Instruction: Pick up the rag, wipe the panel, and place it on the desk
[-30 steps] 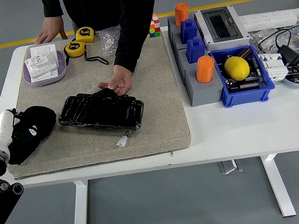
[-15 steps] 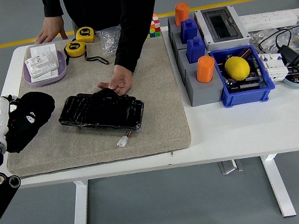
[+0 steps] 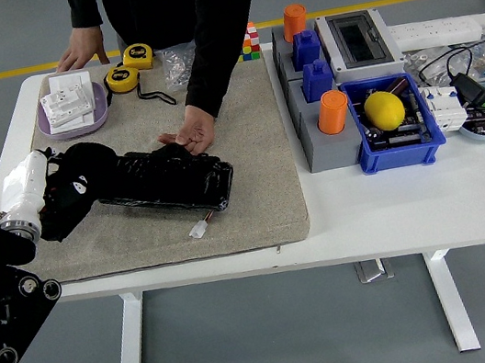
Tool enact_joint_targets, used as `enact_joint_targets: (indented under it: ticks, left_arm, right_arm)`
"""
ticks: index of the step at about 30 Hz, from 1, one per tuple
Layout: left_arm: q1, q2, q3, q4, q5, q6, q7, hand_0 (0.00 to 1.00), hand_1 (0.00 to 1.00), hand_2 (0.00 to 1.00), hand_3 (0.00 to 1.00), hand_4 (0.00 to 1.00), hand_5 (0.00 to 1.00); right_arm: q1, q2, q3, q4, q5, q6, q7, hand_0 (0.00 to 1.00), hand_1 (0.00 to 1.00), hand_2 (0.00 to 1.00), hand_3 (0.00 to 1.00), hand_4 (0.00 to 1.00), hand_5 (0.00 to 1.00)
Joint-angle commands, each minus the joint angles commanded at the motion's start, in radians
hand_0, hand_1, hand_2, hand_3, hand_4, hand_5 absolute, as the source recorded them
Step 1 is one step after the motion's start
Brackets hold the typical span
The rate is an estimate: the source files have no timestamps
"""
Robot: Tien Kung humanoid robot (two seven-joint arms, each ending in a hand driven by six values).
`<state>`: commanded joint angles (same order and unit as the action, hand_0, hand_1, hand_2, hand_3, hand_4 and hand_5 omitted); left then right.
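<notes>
A glossy black panel [image 3: 172,179] lies on the grey mat [image 3: 246,144], with a white connector [image 3: 198,229] on a wire at its near edge. My left hand [image 3: 75,183], on a white forearm, comes in from the left and is shut on a black rag [image 3: 82,171]. The rag rests on the panel's left end. Hand and rag are both black and hard to tell apart. A person at the far side presses one hand [image 3: 190,135] on the panel's far edge. My right arm is out of view.
The person's other hand [image 3: 81,54] rests at the table's far left. On the far part of the mat are a purple tray [image 3: 72,107] of white parts and yellow tape measures [image 3: 129,68]. To the right stand grey and blue blocks with orange cups [image 3: 332,110], a blue bin [image 3: 397,132] and cables.
My left hand with the rag has moved right and away from me, from the mat's left edge onto the panel's left end. The person's hands have stayed put.
</notes>
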<state>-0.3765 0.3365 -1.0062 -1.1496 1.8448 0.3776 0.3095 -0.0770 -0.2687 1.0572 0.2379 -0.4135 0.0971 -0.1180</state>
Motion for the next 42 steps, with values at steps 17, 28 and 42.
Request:
enact_joint_targets:
  ticks: [17,28,42]
  left_arm:
    - [-0.037,-0.027,0.076,-0.029,0.017,-0.007,0.011,0.304,0.226,0.627,0.526,0.338,0.016]
    - [-0.074,-0.051,0.182,-0.058,0.020,-0.008,0.020,0.305,0.226,0.627,0.526,0.335,0.018]
    - [-0.107,-0.067,0.305,-0.083,0.016,-0.010,0.029,0.305,0.226,0.627,0.528,0.338,0.018]
  right_arm:
    - [0.005,-0.004,-0.005,-0.008,0.007,0.007,0.000,0.740,0.662,0.697,0.610,0.998,0.542]
    - [0.009,-0.004,-0.004,-0.012,0.007,0.012,0.000,0.741,0.663,0.697,0.610,0.998,0.542]
    - [0.012,-0.007,-0.004,-0.017,0.008,0.017,-0.002,0.741,0.661,0.697,0.611,0.998,0.542]
